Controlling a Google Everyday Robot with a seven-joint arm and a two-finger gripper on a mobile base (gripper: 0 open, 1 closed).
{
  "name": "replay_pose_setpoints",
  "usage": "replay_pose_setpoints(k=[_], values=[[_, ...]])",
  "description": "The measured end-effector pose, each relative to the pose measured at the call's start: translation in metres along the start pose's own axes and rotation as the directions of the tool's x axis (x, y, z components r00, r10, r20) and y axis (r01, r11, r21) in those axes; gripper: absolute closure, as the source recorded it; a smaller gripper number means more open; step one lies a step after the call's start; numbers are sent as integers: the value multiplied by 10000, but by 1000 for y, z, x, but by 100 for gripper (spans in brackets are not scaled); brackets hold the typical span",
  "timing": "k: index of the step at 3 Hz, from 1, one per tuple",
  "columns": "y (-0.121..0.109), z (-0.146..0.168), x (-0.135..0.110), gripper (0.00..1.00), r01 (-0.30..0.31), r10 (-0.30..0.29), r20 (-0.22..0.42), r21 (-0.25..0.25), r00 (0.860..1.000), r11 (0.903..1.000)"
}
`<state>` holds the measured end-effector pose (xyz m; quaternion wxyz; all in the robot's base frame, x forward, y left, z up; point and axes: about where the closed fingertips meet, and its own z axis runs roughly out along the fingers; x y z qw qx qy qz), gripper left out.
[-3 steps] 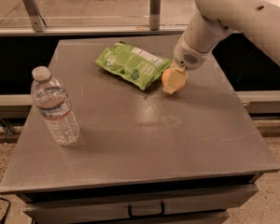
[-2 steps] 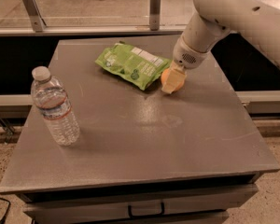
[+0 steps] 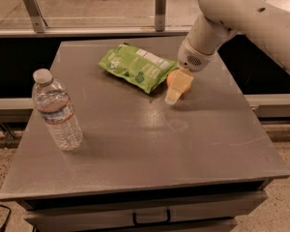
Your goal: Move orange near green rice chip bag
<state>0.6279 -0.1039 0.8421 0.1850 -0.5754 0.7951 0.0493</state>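
Open at the orange [image 3: 170, 78], the gripper [image 3: 174, 90] sits at about 1 o'clock from the table [image 3: 193, 144] centre, its pale fingers [image 3: 180, 83] spread at the fruit and tilted down toward the tabletop. The orange is just beside the green bag [image 3: 137, 67], at the bag's 4 o'clock edge. The bag lies flat near 12 o'clock. A capped clear bottle [image 3: 57, 111] stands upright at 9 o'clock; its contents cannot be told.
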Motion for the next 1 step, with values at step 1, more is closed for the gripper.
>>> replay_pose_setpoints(k=[1], values=[[0, 0, 0, 0, 0, 0, 0, -1, 10000, 10000]])
